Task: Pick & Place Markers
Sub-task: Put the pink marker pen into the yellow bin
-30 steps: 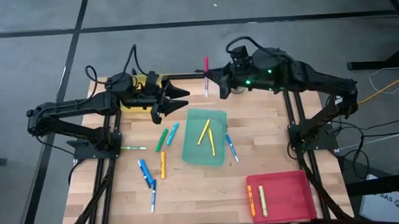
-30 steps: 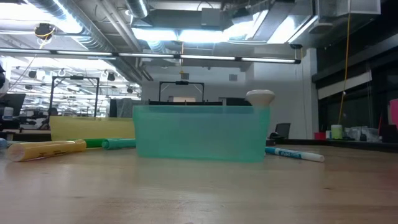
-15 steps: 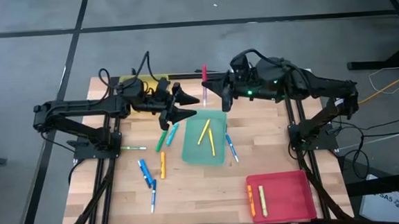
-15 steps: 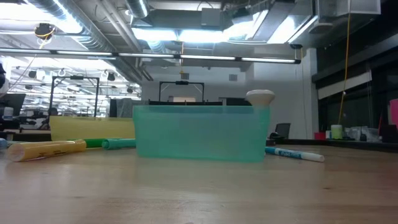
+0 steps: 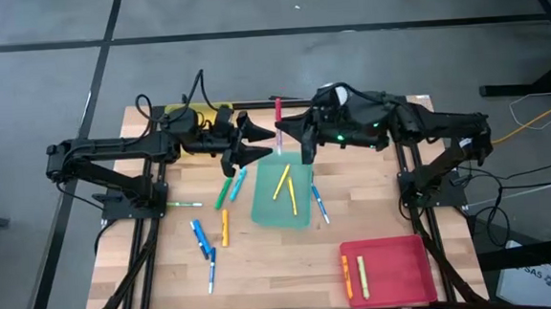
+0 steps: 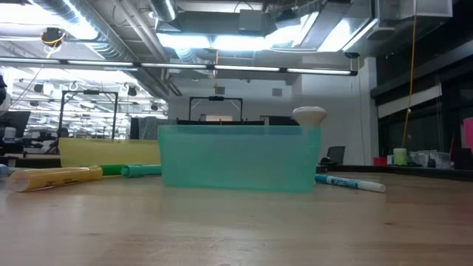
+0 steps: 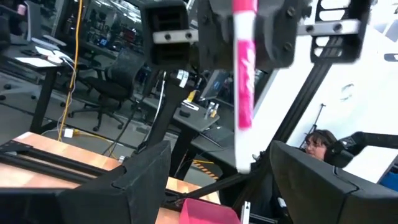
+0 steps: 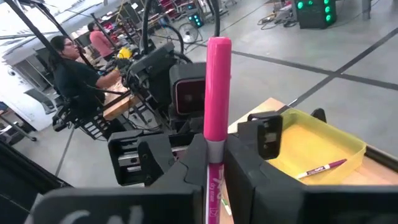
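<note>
My right gripper [image 5: 285,133] is shut on a pink-capped marker [image 5: 277,124] and holds it high over the table's far middle. My left gripper [image 5: 263,145] stands open just left of it, fingers level and pointing at it. In the left wrist view the marker [image 7: 244,81] stands ahead of the gap between my left fingers [image 7: 146,177], apart from them. Several loose markers, among them green [image 5: 223,193], teal [image 5: 237,184] and blue [image 5: 200,238], lie flat on the wood. Two yellow markers [image 5: 285,186] lie in the teal tray [image 5: 269,210]. My right gripper pinches the marker's white barrel [image 8: 214,177] just under the pink cap [image 8: 217,87], between its two fingers. The fingers come level from the table's right side and lie across the marker. It stands nearly upright, cap up, lifted clear of the table.
A yellow tray [image 8: 323,138] with one marker [image 8: 322,168] in it sits at the far left under my left arm. A red tray [image 5: 397,267] with an orange and a yellow marker sits at the near right. A blue marker [image 5: 319,202] lies right of the teal tray.
My left gripper has moved toward the table's right, off the yellow tray and toward the right gripper, then kept still. My right gripper has carried the pink marker toward the table's left, closer to the left gripper, and the marker has stayed upright.
</note>
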